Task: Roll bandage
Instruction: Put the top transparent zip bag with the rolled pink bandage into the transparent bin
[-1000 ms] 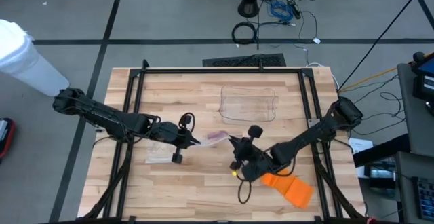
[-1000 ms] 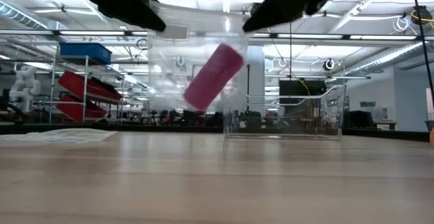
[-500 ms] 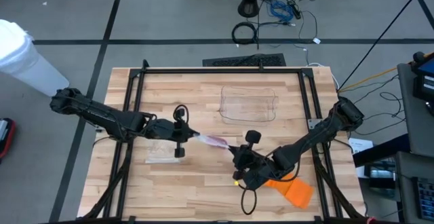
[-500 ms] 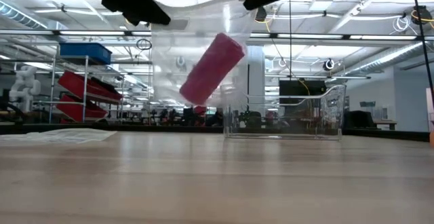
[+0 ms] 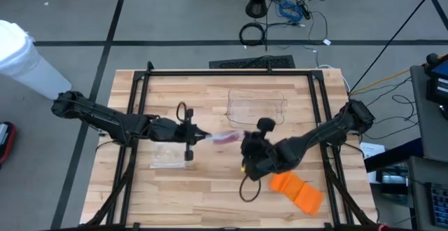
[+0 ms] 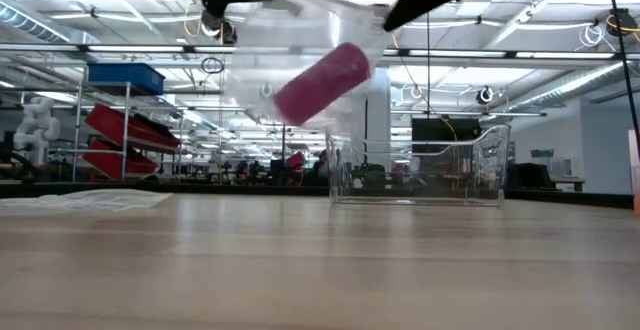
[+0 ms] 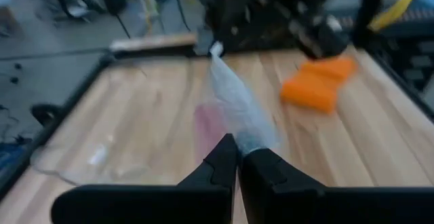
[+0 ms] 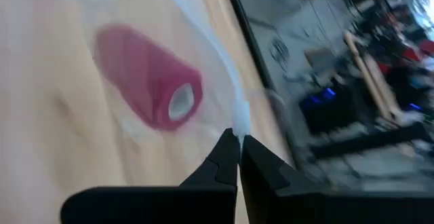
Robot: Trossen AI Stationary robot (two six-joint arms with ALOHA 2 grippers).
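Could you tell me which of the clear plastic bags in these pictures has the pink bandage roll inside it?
The clear bag held up between the left gripper and right gripper holds the pink bandage roll. The other bag lies flat on the table.

A robotics lab — shelving (image 6: 130, 120), ceiling strip lights (image 6: 560, 75), floor cables (image 5: 294, 10).

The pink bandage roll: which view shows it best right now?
The right wrist view: the pink bandage roll shows large inside the clear bag, its hollow core visible. The low view shows it tilted and hanging above the table; the left wrist view blurs it; the high view shows only a sliver.
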